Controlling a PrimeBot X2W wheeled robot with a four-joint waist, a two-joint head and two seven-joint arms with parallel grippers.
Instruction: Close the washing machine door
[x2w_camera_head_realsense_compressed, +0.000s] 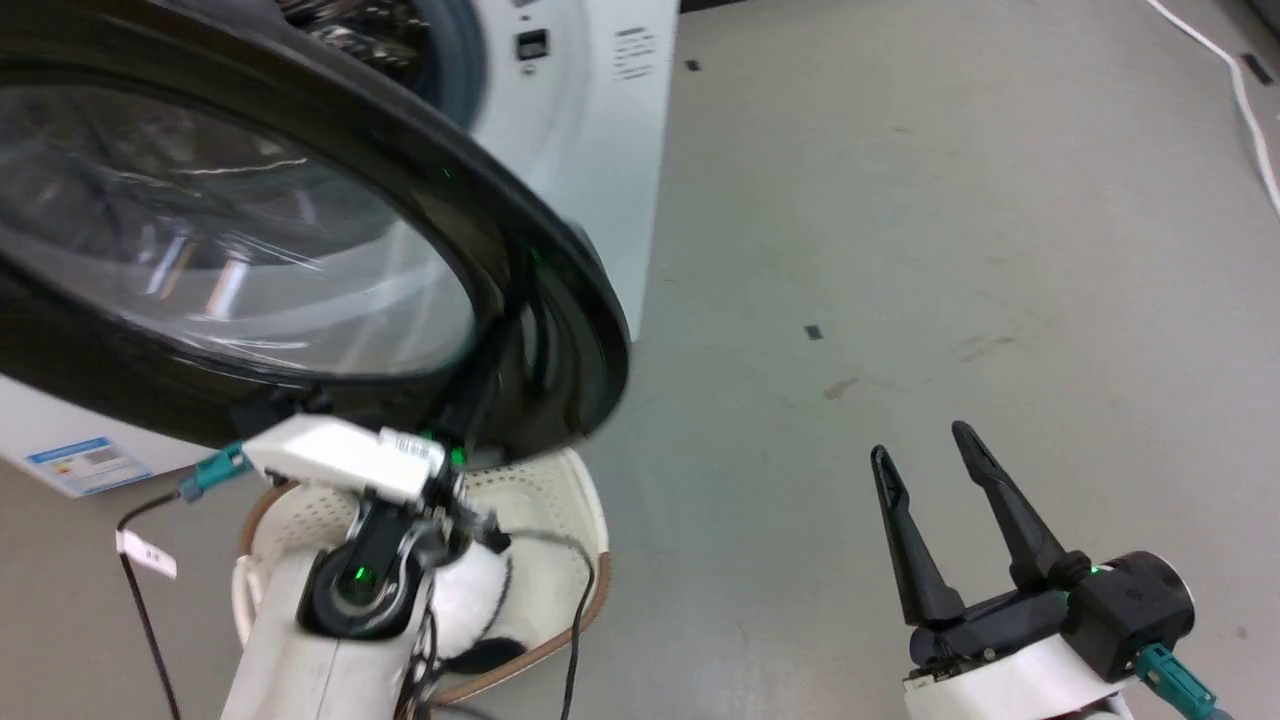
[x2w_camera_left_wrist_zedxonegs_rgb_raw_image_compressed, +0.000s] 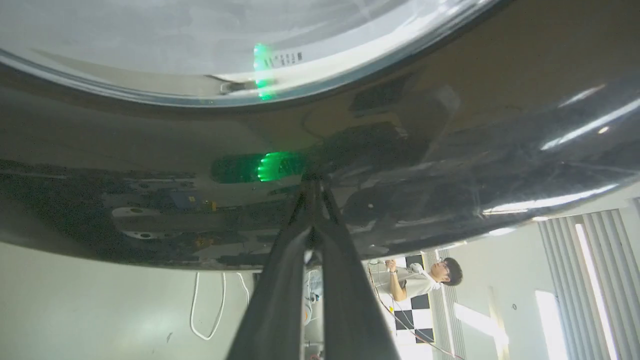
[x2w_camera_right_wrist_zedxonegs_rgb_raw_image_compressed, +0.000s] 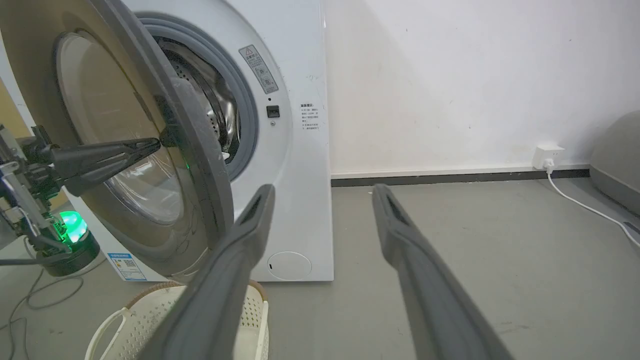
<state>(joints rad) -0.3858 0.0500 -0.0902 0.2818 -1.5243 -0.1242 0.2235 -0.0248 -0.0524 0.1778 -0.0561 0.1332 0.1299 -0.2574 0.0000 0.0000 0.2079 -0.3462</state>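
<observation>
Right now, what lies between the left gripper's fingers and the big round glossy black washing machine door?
Nothing. In the left wrist view, the shut fingers of the left gripper touch the washing machine door tip-first.

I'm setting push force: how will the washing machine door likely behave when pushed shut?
The washing machine door looks rigid, so it should swing as one piece. Its glossy face may let the shut left gripper skid. The big glass bowl suggests some weight.

White forearms (x2w_camera_head_realsense_compressed: 290, 660), tapered black fingers (x2w_camera_head_realsense_compressed: 1005, 510) — teal plugs (x2w_camera_head_realsense_compressed: 1175, 680), green lights (x2w_camera_head_realsense_compressed: 357, 577), cables (x2w_camera_head_realsense_compressed: 139, 600)
</observation>
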